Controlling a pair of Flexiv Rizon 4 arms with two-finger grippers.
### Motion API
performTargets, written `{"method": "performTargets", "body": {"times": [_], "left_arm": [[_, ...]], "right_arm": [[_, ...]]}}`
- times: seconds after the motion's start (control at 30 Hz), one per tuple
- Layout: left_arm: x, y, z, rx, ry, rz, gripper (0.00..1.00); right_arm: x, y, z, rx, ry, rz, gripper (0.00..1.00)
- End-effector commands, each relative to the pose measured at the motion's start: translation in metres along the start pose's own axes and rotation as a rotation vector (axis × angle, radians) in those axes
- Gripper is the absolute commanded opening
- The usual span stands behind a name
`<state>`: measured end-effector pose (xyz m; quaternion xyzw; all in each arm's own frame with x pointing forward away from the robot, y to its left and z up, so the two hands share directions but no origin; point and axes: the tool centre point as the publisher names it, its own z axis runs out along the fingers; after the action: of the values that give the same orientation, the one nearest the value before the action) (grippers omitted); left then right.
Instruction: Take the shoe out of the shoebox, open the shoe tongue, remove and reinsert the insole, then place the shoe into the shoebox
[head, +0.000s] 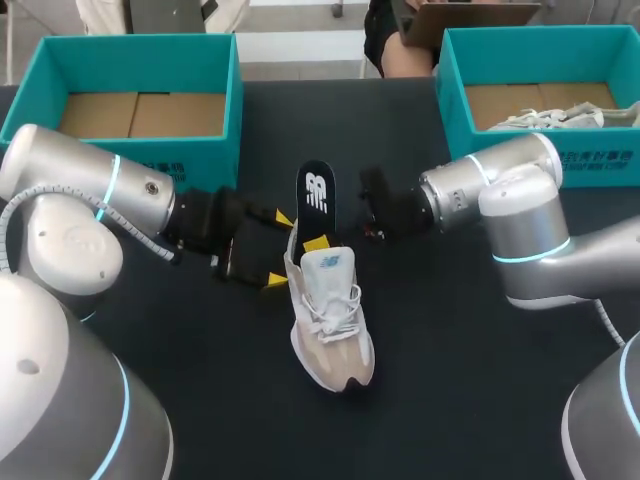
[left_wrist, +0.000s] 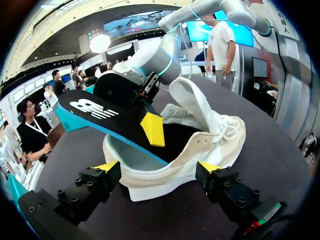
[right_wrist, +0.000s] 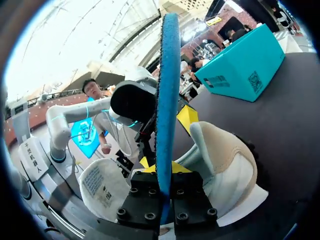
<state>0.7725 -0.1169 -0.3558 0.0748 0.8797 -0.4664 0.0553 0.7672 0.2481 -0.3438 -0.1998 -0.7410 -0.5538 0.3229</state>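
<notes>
The right gripper (head: 316, 243) is clamped on the black insole (head: 316, 195). In the right wrist view the insole stands edge-on between its two finger blocks, and in the left wrist view one yellow tip (left_wrist: 152, 129) lies flat on the insole's upper face. The insole slants up out of the heel opening of the pale shoe (head: 335, 340) toward 12 o'clock; its lower end is hidden inside the shoe.

The left gripper (head: 280, 250) sits at the shoe's 9 o'clock with its fingers spread wide and nothing held. Its yellow tips are just beside the shoe's side wall near the heel — whether they touch it cannot be told.

The shoe rests on the dark table (head: 450, 380) near the middle, toe toward 6 o'clock, with its tongue (head: 328, 262) pulled up and forward. One teal shoebox (head: 190, 160) stands at 11 o'clock. Another shoebox (head: 452, 100) stands at 1 o'clock, cut off at the edge, and holds a second shoe (head: 555, 118). In the head view the right gripper's black fingers are hard to make out against the table.
</notes>
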Motion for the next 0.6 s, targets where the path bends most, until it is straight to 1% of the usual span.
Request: {"method": "performTargets", "body": {"times": [0.03, 0.2, 0.3, 0.37, 0.43, 0.53, 0.6], "left_arm": [[-0.001, 0.0, 0.001, -0.003, 0.002, 0.0, 1.0], [-0.001, 0.0, 0.001, -0.003, 0.002, 0.0, 1.0], [-0.001, 0.0, 0.001, -0.003, 0.002, 0.0, 1.0], [-0.001, 0.0, 0.001, -0.003, 0.002, 0.0, 1.0], [-0.001, 0.0, 0.001, -0.003, 0.002, 0.0, 1.0], [-0.001, 0.0, 0.001, -0.003, 0.002, 0.0, 1.0], [-0.001, 0.0, 0.001, -0.003, 0.002, 0.0, 1.0]], "right_arm": [[0.004, -0.017, 0.01, -0.013, 0.005, 0.034, 0.0], [0.009, -0.028, 0.017, -0.011, 0.011, 0.08, 0.0], [0.009, -0.028, 0.017, -0.014, 0.006, 0.08, 0.0], [0.009, -0.023, 0.014, -0.013, -0.007, 0.07, 0.0], [0.009, -0.019, 0.01, -0.01, -0.018, 0.058, 0.25], [0.008, -0.011, 0.004, 0.002, -0.032, 0.041, 0.29], [0.008, -0.006, 0.001, 0.01, -0.041, 0.029, 0.3]]}}
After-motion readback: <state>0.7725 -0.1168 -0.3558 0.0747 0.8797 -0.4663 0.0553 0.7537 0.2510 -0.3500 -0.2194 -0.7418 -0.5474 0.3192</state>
